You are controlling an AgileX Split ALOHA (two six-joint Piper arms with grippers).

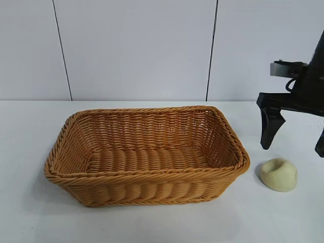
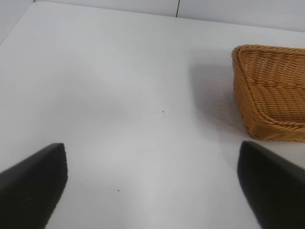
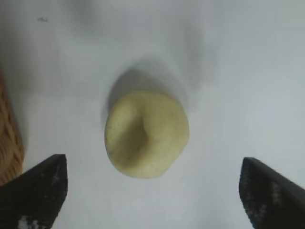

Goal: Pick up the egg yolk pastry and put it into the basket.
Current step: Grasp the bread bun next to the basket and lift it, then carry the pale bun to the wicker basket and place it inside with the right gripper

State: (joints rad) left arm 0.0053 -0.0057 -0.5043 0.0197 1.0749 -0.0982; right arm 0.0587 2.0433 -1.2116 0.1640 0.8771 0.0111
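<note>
On the white table [image 1: 152,223], just off the basket's right-hand end as the exterior camera sees it, lies the egg yolk pastry [image 1: 279,174], a small pale yellow-cream dome with a soft dent pressed into its top. It rests flat on the bare surface, near the basket [image 1: 147,174] but apart from it, with a strip of table showing between the two. Nothing touches the pastry. Above it and slightly behind hangs the right gripper [image 1: 293,132], pointing down, its black fingers [image 1: 269,126] spread wide and their tips clear of the table; one finger shows whole in the exterior view, while the other is cut by the frame's right edge. In the right wrist view the pastry [image 3: 147,134] sits between the two dark fingertips [image 3: 40,191], roughly centred in the gap and well clear of both, and a sliver of the basket's woven wall [image 3: 9,148] shows at the side. The basket is a large rectangular wicker one, orange-brown, with sloping sides and a thick braided rim, standing upright in the middle of the table, and its inside holds nothing. Behind the table rises a pale panelled wall [image 1: 136,45] with thin dark seams. The left gripper [image 2: 152,191] appears only in its own wrist view, where its fingers [image 2: 33,186] stand wide apart over bare table, with one corner of the basket [image 2: 269,90] farther off and to one side.
</note>
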